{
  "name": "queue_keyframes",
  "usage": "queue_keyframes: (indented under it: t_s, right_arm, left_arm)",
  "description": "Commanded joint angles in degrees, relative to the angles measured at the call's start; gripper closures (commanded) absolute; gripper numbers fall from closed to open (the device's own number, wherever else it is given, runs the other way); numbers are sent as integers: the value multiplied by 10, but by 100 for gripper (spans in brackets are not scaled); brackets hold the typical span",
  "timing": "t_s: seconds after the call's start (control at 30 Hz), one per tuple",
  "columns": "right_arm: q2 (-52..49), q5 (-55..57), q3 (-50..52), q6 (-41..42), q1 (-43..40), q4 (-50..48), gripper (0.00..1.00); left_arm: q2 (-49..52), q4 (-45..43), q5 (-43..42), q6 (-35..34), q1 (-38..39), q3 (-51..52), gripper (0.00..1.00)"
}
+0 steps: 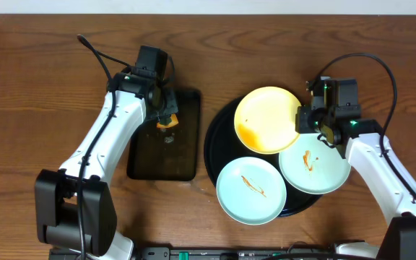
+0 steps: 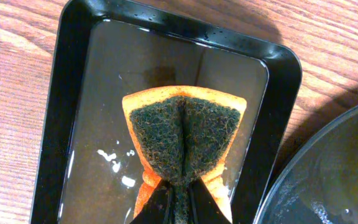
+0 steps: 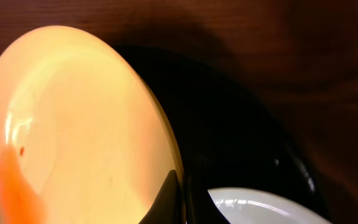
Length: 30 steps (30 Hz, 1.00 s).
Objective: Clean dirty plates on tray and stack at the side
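Observation:
The large round black tray (image 1: 219, 137) holds two plates. The pale yellow plate (image 1: 267, 119) is held above the tray at the back and has an orange smear at its left. Two mint-white plates (image 1: 251, 190) (image 1: 314, 167) lie in front, each with an orange-brown smear. My right gripper (image 1: 305, 119) is shut on the yellow plate's right rim (image 3: 166, 149), with one finger over the rim and one under it. My left gripper (image 1: 166, 115) is shut on an orange sponge with a dark green scouring face (image 2: 182, 134). It holds the sponge over the small rectangular black tray (image 2: 67, 93).
The rectangular tray (image 1: 163, 155) lies left of the round tray on the wooden table (image 1: 35, 94) and holds shallow water with white flecks. The round tray's rim (image 2: 303, 180) shows at the right of the left wrist view.

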<state>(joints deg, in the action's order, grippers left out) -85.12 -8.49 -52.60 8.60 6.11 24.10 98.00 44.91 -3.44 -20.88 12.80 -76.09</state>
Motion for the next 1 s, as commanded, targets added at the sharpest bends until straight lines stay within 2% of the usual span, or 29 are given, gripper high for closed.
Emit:
queue_keyframes:
  t_s: [0.0,0.23,0.57,0.67,0.87,0.97]
  right_arm:
    - [5,-37,-2,51,-8,28,99]
    - [5,-40,-2,51,-8,119,99]
    - [5,-34,-2,51,-9,-5,99]
    - [5,-35,-2,51,-8,2,99]
    - [5,-33,-2,50,-8,85,99]
    - [5,7,-2,65,-8,73,99]
  left_arm:
    - [0,7,7,7,-2,0,93]
    - [0,12,7,7,-2,0,92]
    - [0,14,7,7,-2,0,93]
    - [0,13,7,7,-2,0,93]
    - [0,13,7,7,-2,0,93]
    - [0,13,7,7,-2,0,92]
